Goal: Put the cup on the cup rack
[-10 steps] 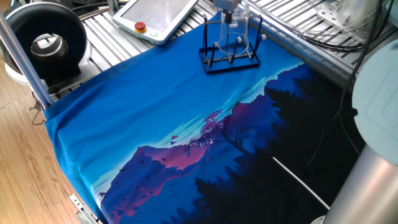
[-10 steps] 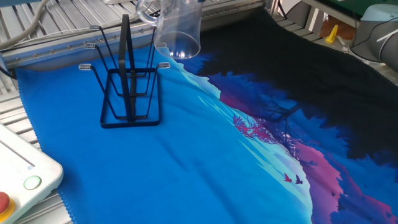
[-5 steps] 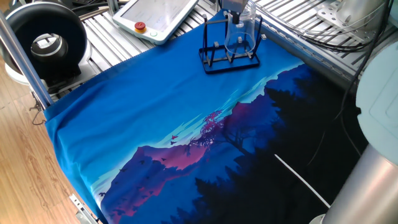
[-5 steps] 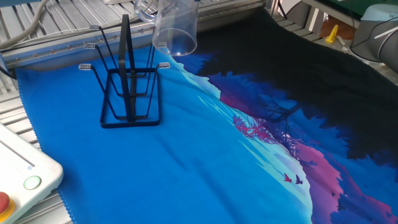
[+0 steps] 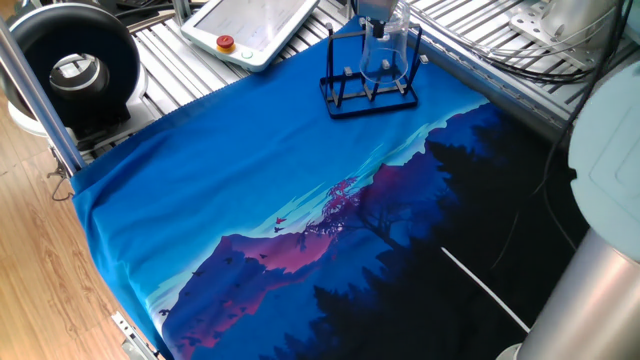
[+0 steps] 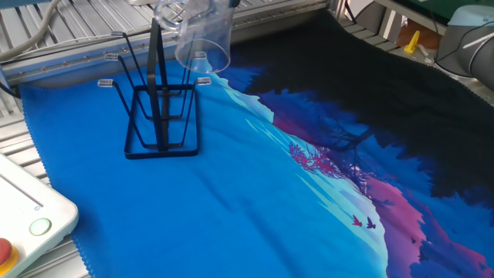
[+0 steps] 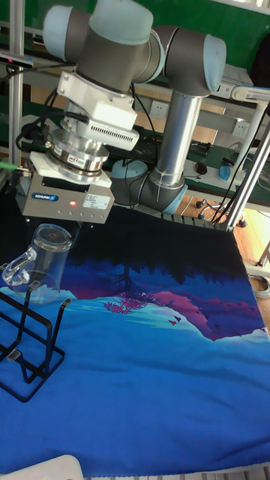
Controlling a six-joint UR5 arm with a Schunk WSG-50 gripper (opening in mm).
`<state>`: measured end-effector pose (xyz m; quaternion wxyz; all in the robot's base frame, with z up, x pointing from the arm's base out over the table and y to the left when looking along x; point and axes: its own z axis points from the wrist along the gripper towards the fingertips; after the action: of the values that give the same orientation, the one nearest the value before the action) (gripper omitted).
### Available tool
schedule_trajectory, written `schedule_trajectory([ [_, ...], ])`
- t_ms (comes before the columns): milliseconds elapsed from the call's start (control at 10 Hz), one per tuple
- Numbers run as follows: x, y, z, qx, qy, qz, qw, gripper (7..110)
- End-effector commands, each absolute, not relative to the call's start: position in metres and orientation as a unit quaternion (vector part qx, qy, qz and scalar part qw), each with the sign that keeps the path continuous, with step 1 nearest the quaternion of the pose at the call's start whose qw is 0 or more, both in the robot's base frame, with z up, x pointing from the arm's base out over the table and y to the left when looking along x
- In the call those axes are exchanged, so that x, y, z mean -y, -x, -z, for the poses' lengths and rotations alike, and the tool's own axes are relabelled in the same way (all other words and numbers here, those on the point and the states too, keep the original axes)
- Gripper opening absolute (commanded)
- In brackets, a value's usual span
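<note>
The cup (image 7: 45, 262) is a clear glass mug. It hangs upside down and slightly tilted, thick base up, handle pointing left in the tall fixed view. My gripper (image 7: 51, 234) is shut on its base from above; the fingers themselves are hard to make out. The cup rack (image 6: 158, 112), black wire with thin upright pegs, stands on the blue cloth at the table's far end. The cup's mouth (image 6: 202, 55) hovers over the rack's right-hand pegs, just above their tips. In one fixed view the cup (image 5: 385, 52) overlaps the cup rack (image 5: 366, 88).
A white pendant (image 5: 255, 25) with a red button lies beside the rack on the metal slats. A black round device (image 5: 75, 70) stands at the table's corner. The printed cloth (image 5: 300, 200) covers the table. The arm's base (image 7: 176, 150) rises behind.
The cup has shifted sideways toward the rack's pegs, carried by the gripper, and sits a little more over the rack than a second ago.
</note>
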<state>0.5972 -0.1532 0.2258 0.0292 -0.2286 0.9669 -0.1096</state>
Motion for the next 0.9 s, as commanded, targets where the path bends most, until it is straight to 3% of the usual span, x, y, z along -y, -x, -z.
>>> schedule_trajectory([
  [0, 0.159, -0.607, -0.207, -0.966, 0.232, 0.114, 0.024, 22],
  [300, 0.166, -0.616, -0.189, -0.964, 0.236, 0.125, 0.020, 22],
  [800, 0.161, -0.615, -0.187, -0.963, 0.245, 0.116, 0.018, 22],
])
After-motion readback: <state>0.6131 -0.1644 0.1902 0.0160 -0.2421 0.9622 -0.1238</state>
